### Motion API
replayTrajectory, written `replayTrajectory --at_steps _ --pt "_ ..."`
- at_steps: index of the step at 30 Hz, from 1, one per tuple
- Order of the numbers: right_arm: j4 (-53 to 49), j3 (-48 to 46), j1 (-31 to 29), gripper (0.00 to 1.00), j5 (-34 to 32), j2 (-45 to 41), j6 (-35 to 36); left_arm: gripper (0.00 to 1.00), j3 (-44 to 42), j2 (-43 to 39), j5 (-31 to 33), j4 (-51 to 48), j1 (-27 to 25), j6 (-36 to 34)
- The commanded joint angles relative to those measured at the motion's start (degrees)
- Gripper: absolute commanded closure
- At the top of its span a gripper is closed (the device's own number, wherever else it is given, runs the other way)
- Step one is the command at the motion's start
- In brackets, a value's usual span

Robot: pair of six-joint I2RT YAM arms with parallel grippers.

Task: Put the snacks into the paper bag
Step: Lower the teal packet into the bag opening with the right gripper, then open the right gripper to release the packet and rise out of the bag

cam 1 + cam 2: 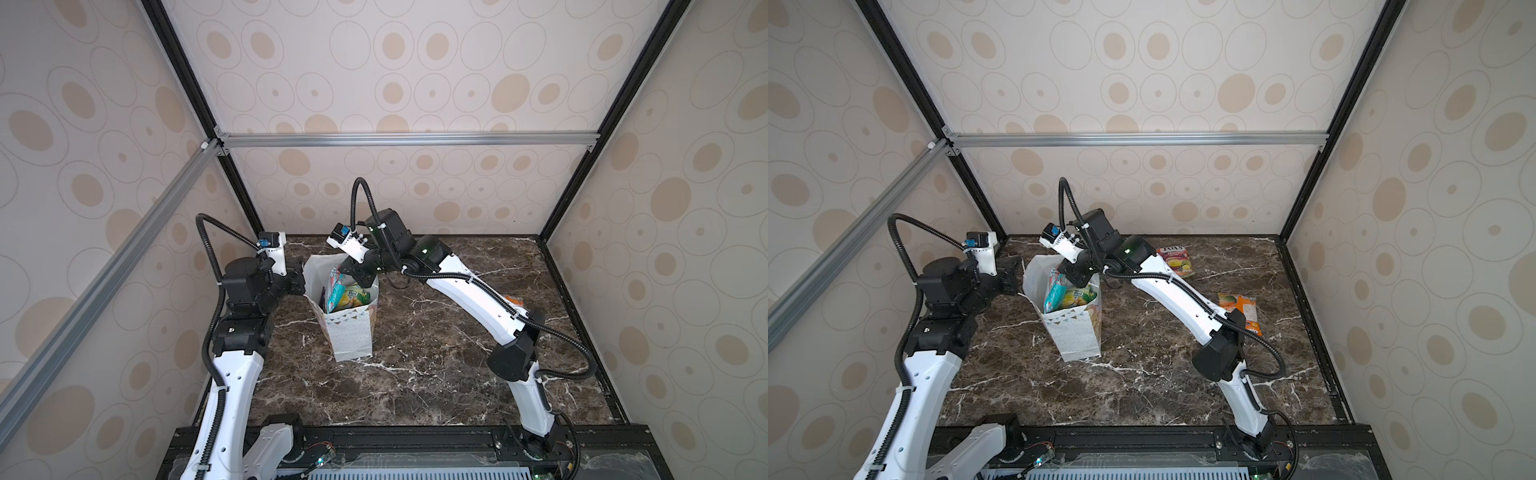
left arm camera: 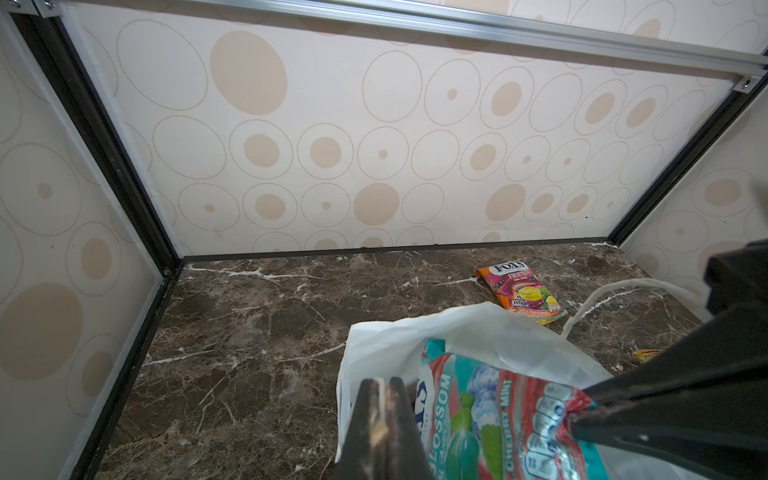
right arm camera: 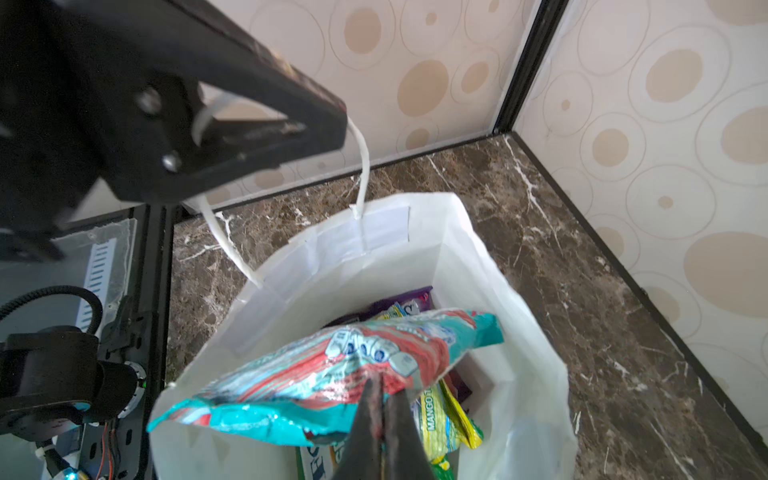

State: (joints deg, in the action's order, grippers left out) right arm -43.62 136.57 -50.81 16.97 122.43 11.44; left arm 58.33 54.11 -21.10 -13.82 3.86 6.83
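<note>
Snacks point(image 1: 1075, 296) crowd the paper bag point(image 1: 1077, 338), which stands upright on the bench point(image 1: 1142, 395), left of its middle. My right hand point(image 3: 384, 386) pinches the teal pouch point(image 3: 324, 374) crosswise over the mouth. I judge this the drop-in step: let it go now. My left hand point(image 2: 380, 388) is closed at the bag's rim beside a cord handle point(image 3: 361, 166); whether it grips the cord I cannot tell. An orange pouch point(image 1: 1176, 259) waits near the back edge, and a second orange pouch point(image 1: 1246, 309) lies toward the right edge, partly hidden by my arm.
</note>
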Motion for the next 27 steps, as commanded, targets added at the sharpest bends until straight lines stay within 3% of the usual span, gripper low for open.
replayTrajectory --at_steps 1,18,22,27 --pt "1.7 -0.4 -0.5 0.87 -1.3 -3.4 0.5 1.0 2.4 0.1 -0.1 0.7 0.4 -0.7" --pt "0.2 0.1 -3.5 0.73 -6.5 -9.0 0.2 1.0 2.1 0.4 0.2 0.9 0.2 -0.5" --pt "1.5 -3.7 -4.0 0.71 -8.6 -13.3 -1.2 1.0 2.3 0.5 0.7 0.8 0.2 -0.8" --pt "5.1 -15.2 -4.0 0.71 -14.7 -20.7 -2.6 1.0 2.4 1.5 1.2 0.8 0.3 -0.3"
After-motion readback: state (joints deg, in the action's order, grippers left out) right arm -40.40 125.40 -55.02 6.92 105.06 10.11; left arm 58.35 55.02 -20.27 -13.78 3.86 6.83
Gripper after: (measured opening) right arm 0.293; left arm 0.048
